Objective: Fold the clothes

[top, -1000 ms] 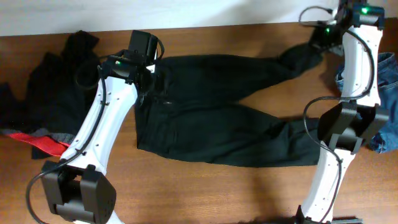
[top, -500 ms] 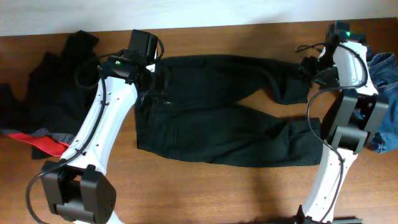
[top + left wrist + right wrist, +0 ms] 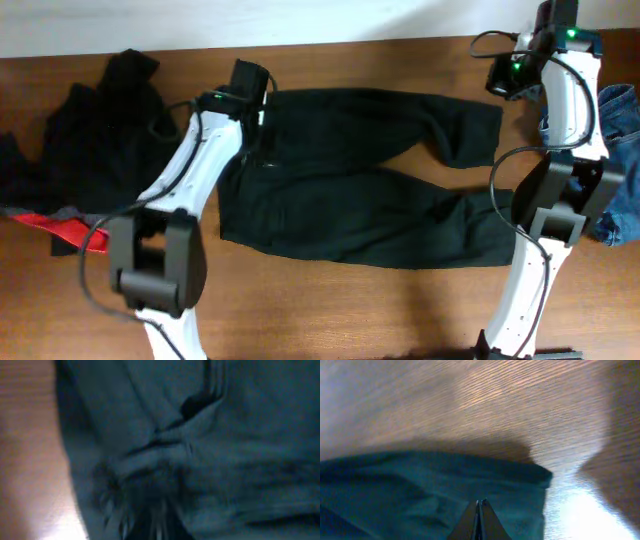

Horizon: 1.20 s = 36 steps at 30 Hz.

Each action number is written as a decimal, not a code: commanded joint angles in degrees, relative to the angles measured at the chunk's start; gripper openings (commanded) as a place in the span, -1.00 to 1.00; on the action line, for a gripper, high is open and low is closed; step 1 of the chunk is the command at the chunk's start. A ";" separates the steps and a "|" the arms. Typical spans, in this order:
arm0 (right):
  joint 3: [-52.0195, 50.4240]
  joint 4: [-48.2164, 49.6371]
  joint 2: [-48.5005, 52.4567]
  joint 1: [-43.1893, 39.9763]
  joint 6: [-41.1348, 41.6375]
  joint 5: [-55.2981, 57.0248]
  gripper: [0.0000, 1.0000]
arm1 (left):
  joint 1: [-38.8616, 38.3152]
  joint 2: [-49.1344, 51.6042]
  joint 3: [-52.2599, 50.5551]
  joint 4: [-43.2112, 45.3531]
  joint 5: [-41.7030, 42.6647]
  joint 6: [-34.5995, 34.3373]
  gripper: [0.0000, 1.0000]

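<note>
Long black trousers [image 3: 340,180] lie spread across the table, waist to the left and both legs running right. My left gripper [image 3: 252,105] sits at the top corner of the waistband. In the left wrist view bunched dark cloth [image 3: 240,450] lies below its blurred jaws [image 3: 160,527], closing above the fabric. Beyond the end of the upper leg my right gripper [image 3: 503,78] hovers; in its own view the fingers [image 3: 480,505] are pressed together with nothing between them, above the leg's hem [image 3: 395,490].
A heap of black garments [image 3: 90,150] with a red-and-grey edge [image 3: 70,225] lies at the left end of the table. Blue denim jeans [image 3: 622,130] lie at the right edge. The brown wooden table [image 3: 350,310] shows bare along the front.
The right gripper drew the upper leg's end back leftward, let it go, shut and moved away toward the far edge. The left gripper came down, closing above the waistband, and shifted slightly right.
</note>
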 commanded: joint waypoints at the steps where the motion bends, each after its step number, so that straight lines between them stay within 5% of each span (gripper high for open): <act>1: -0.42 -0.46 -0.28 2.40 -2.89 -0.94 -0.92 | -0.09 4.24 0.85 4.22 1.05 1.73 -0.94; 15: -6.47 -2.78 -0.26 5.33 -2.80 0.35 -0.92 | 0.92 11.67 0.85 22.77 0.81 7.56 -0.99; 26: -10.47 1.09 -0.26 4.59 -2.82 3.37 -0.92 | 5.77 17.14 0.85 23.76 0.81 7.54 -0.99; 36: -18.71 15.93 -0.20 4.52 -2.67 9.46 -0.92 | 6.14 20.44 0.85 23.45 0.81 7.54 -0.99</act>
